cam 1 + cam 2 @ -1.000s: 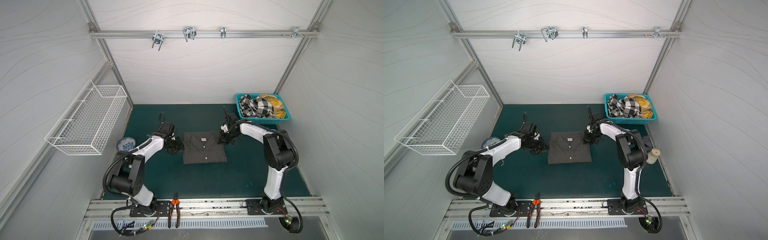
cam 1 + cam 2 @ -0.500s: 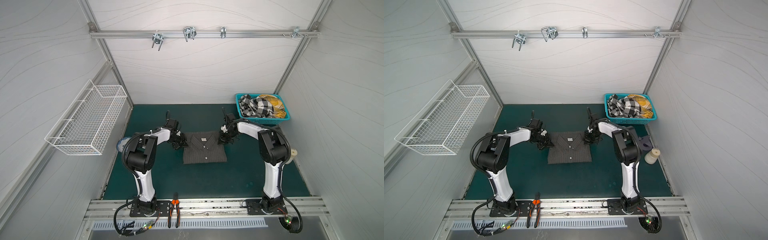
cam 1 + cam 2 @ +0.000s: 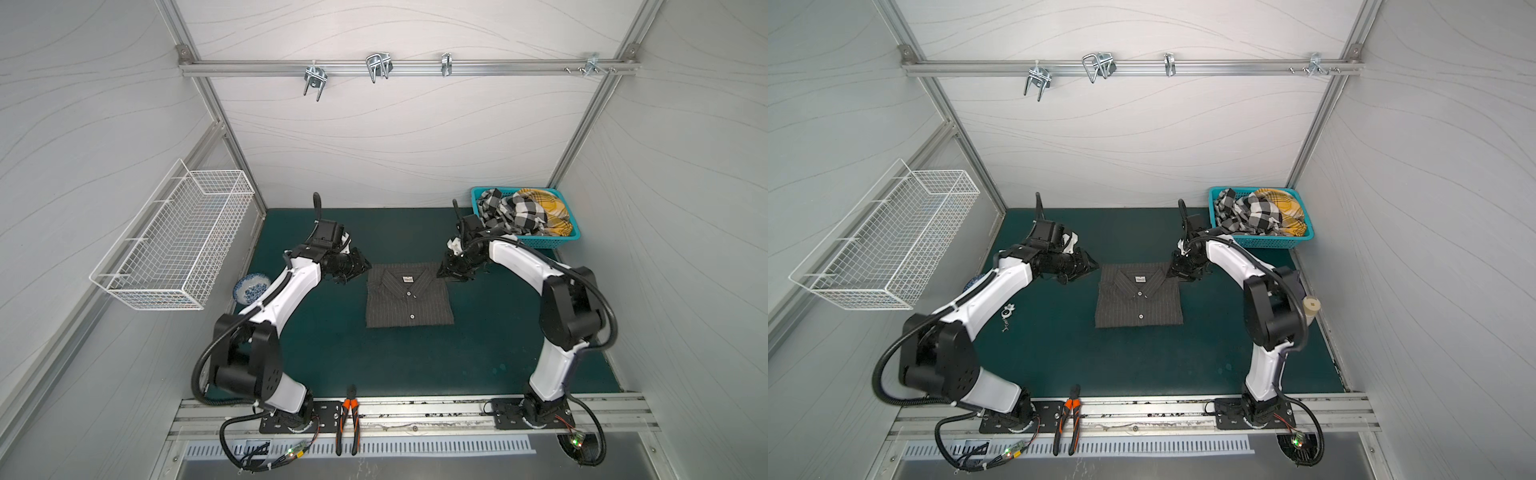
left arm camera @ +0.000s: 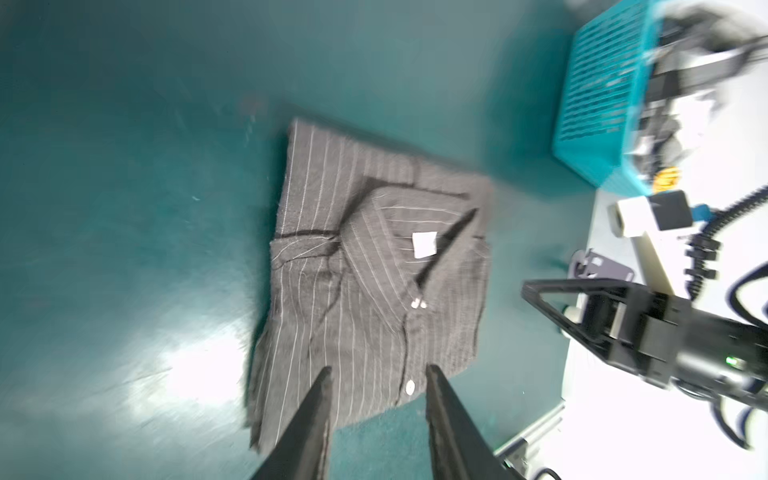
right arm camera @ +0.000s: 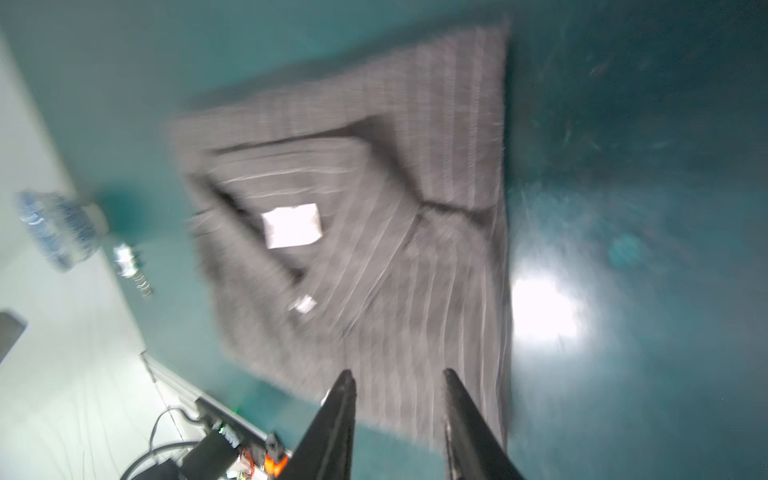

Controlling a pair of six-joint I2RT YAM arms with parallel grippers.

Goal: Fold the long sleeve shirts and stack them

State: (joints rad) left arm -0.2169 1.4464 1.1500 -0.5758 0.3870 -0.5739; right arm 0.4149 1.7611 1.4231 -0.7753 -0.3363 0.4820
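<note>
One long sleeve shirt (image 3: 409,297) (image 3: 1139,296), dark grey with pale pinstripes, lies folded into a square in the middle of the green mat, collar and white label facing up. My left gripper (image 3: 363,266) (image 3: 1092,268) hovers just off its far left corner. Off the far right corner is my right gripper (image 3: 441,272) (image 3: 1172,272). In the left wrist view the gripper (image 4: 378,372) is open and empty above the shirt (image 4: 374,270). The right wrist view shows the gripper (image 5: 399,376) open too, with only the blurred shirt (image 5: 374,249) beyond it.
A teal basket (image 3: 540,242) with black-and-white checked and yellow plaid cloth stands at the back right. On the left wall hangs a white wire basket (image 3: 174,249). A blue-patterned bowl (image 3: 251,286) sits at the mat's left edge. Orange-handled pliers (image 3: 348,419) lie on the front rail.
Both grippers went from shut to open at the shirt's far corners. The left arm swung in to the far left corner, then drew back a little. The shirt stays flat.
</note>
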